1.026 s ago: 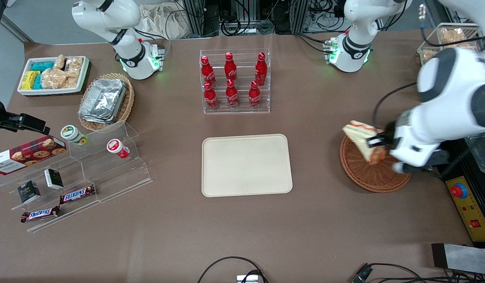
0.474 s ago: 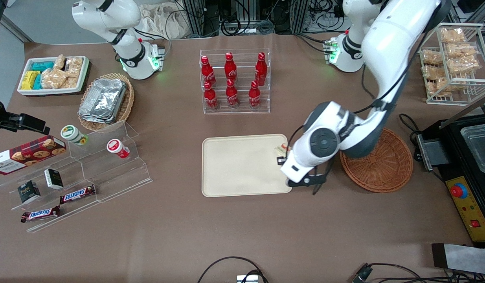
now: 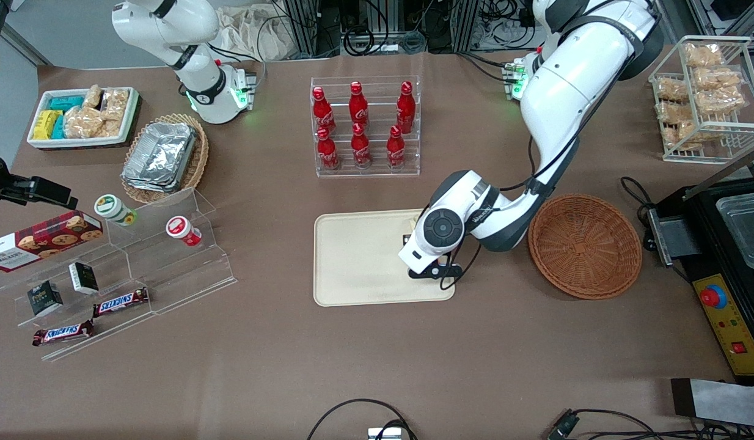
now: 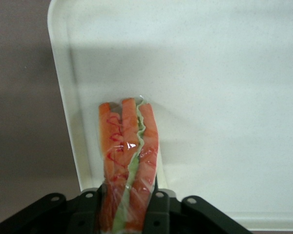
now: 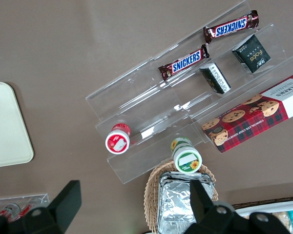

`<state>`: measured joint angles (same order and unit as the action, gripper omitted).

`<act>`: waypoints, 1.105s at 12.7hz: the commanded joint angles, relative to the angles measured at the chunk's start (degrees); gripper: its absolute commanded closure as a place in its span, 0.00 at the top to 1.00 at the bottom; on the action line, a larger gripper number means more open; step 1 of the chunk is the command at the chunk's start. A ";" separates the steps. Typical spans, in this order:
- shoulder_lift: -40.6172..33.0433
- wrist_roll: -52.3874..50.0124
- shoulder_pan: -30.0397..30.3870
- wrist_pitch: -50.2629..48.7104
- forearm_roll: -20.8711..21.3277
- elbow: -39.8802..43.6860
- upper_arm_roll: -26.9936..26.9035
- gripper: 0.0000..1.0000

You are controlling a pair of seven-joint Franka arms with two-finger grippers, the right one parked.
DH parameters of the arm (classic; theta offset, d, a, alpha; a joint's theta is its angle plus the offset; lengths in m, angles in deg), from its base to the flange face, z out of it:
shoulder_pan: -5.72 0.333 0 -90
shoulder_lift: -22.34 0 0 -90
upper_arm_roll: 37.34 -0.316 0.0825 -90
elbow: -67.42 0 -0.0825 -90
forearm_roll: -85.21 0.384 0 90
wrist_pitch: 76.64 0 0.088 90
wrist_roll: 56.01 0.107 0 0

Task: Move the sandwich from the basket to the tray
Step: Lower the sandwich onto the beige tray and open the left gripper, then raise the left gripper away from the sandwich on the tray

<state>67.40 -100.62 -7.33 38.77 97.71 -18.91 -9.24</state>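
The sandwich [image 4: 129, 161] was pinched between the fingers of the gripper [image 4: 127, 207], held over the tray [image 4: 224, 73] near its rim. Released there, it could be tipped onto the rim or off the tray.

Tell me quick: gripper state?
Gripper: closed on the sandwich, holding it over the tray.

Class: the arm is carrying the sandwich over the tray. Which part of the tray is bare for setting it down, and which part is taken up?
The gripper, shut on the sandwich, hangs over the tray edge nearest the basket, crowding that end. The stretch toward the parked arm's end lies bare.
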 commanded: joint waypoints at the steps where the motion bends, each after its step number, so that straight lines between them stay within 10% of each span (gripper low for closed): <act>1: -0.15 -2.06 -0.05 -0.53 1.21 3.87 -0.33 1.00; 7: -10.76 -0.31 3.20 -15.43 1.83 4.43 -0.33 1.00; 11: -32.69 2.15 11.97 -1.81 -0.01 -23.54 0.99 0.98; 14: -44.33 15.18 18.91 -3.67 -8.86 -30.56 0.81 1.00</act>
<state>33.35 -94.31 6.04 35.56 93.65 -42.21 -8.82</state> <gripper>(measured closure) 0.000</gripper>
